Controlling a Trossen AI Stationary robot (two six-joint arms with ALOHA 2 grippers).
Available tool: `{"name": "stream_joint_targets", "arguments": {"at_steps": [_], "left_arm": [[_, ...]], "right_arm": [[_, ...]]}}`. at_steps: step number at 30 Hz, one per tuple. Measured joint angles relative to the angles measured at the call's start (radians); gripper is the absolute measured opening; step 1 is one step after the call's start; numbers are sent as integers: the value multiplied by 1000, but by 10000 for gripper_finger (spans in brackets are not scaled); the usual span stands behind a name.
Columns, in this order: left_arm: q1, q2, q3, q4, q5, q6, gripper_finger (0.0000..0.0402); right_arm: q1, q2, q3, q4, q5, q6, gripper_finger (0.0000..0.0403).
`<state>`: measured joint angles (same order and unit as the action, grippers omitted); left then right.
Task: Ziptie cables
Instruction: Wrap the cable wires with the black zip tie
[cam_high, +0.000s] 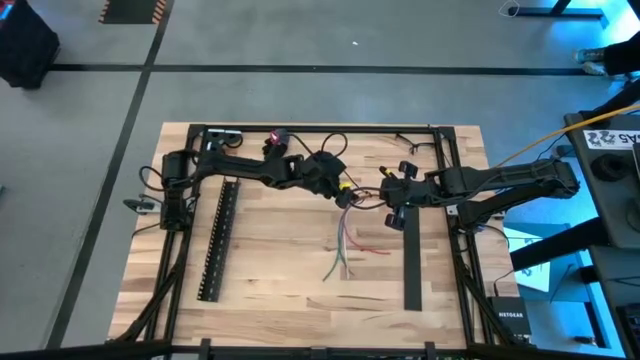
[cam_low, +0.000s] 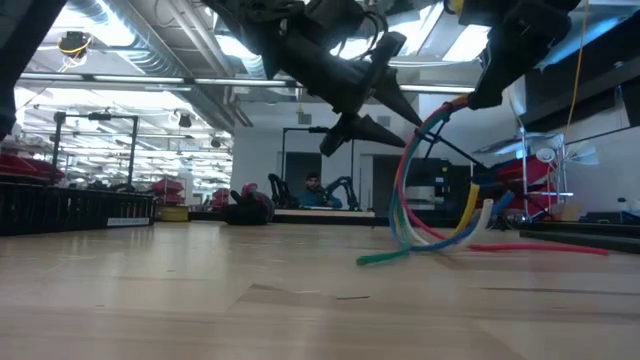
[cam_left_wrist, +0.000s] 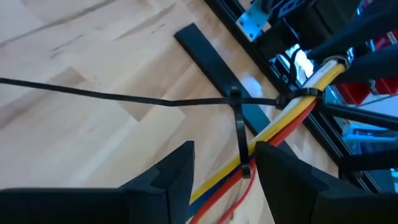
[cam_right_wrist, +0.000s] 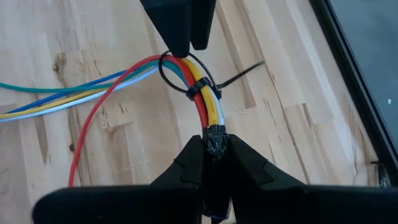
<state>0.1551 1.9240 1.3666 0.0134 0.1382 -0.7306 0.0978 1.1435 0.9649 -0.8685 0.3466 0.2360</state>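
The cables (cam_right_wrist: 205, 106), white, yellow, red, green and blue wires joined at a black end, hang over the table's middle (cam_high: 343, 245). Their loose ends lie on the wood (cam_low: 380, 258). A black zip tie (cam_right_wrist: 199, 89) is looped loosely round them near the black end, and its long tail (cam_left_wrist: 93, 93) sticks out sideways. My right gripper (cam_right_wrist: 214, 149) is shut on the black end. My left gripper (cam_left_wrist: 224, 171) stands open at the loop, one finger on each side of the wires and the tie's strap (cam_left_wrist: 241, 134). My right gripper pinches the cables' black end (cam_right_wrist: 216, 135) between its two fingers, which slant downward and lie along the wires. That end is lifted clear, and the wires sag from it down to the table. My left gripper has its fingertip (cam_right_wrist: 177, 43) right at the zip tie's loop (cam_right_wrist: 163, 70); I cannot tell whether it touches.
A long black slotted bar (cam_high: 217, 240) lies on the table's left part and a flat black bar (cam_high: 412, 260) on its right part. Black frame rails (cam_high: 320, 127) run along the table's edges. Far beyond the table sits a person (cam_low: 313, 188).
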Motion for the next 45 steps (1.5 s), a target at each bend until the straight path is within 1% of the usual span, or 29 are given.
{"name": "stream_joint_targets", "arguments": {"at_steps": [5,8,12,17,19,22,29,34,40,45], "left_arm": [[1,27,0,33,2,4,164],[5,47,0,38,2,5,150],[6,56,0,60,-16,44,104],[6,56,0,53,-29,129,20],[6,56,0,52,-29,147,7],[6,56,0,18,-29,158,4],[-10,56,0,-174,-33,240,1],[-14,56,0,-203,-35,241,1],[-12,56,0,-293,-37,238,1],[-12,56,0,-276,-37,241,1]], "right_arm": [[0,0,0,0,1,1,38],[0,0,0,2,-1,2,38],[0,0,0,4,1,2,38],[0,0,0,9,1,2,38],[0,0,0,8,2,4,38],[0,-9,0,6,20,26,38],[0,-40,21,3,52,48,38],[0,-43,23,-24,67,60,38],[0,-52,23,-84,122,108,38],[0,-58,24,-77,125,108,38]]}}
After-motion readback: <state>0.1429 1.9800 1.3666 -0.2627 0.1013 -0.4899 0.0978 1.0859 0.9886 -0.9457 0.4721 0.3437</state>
